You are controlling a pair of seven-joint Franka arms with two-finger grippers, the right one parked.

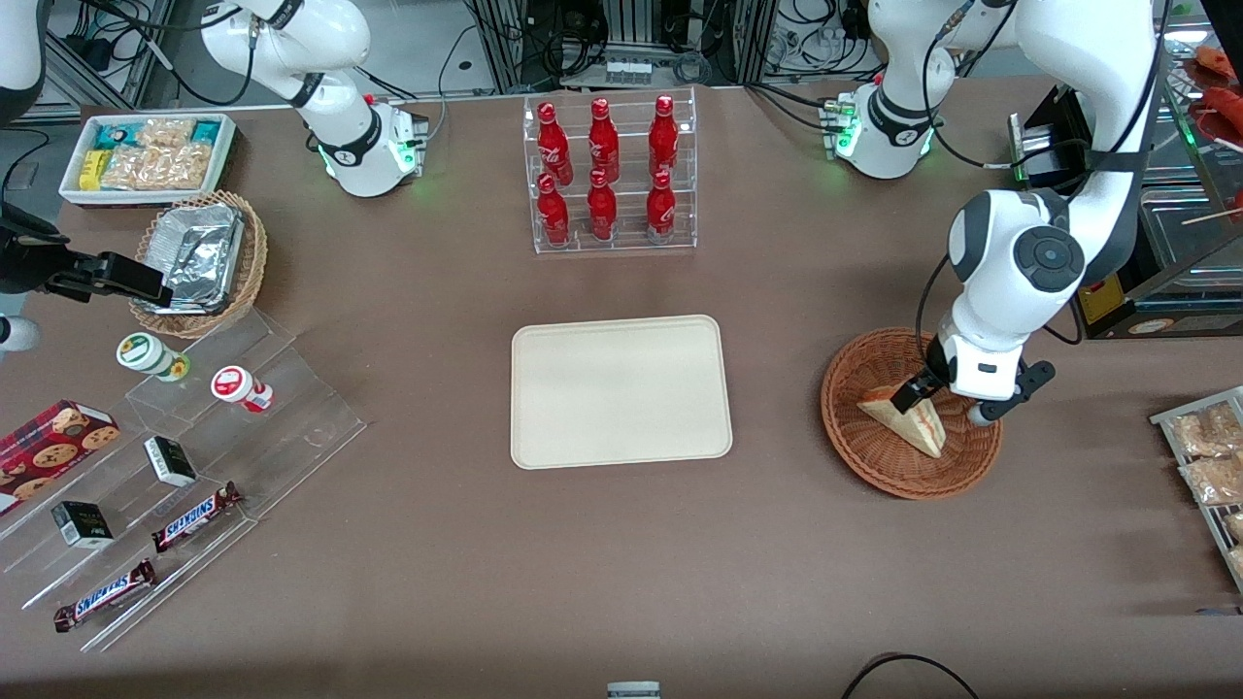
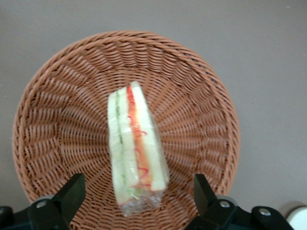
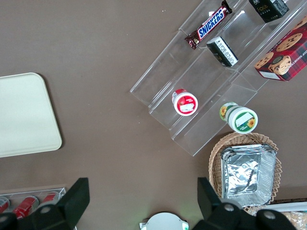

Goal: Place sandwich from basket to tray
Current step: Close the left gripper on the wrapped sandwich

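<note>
— One tray (image 1: 621, 390) is seen well apart from the basket (image 1: 855, 437)?
— Yes. Inside the basket the sandwich (image 1: 908, 416) is laid; above it the gripper (image 1: 950, 396) is held, fingers (image 2: 72, 191) spread wide.

Bright, even overhead light; soft shadows; tool (image 2: 136, 199) edge slightly blurred.
</note>
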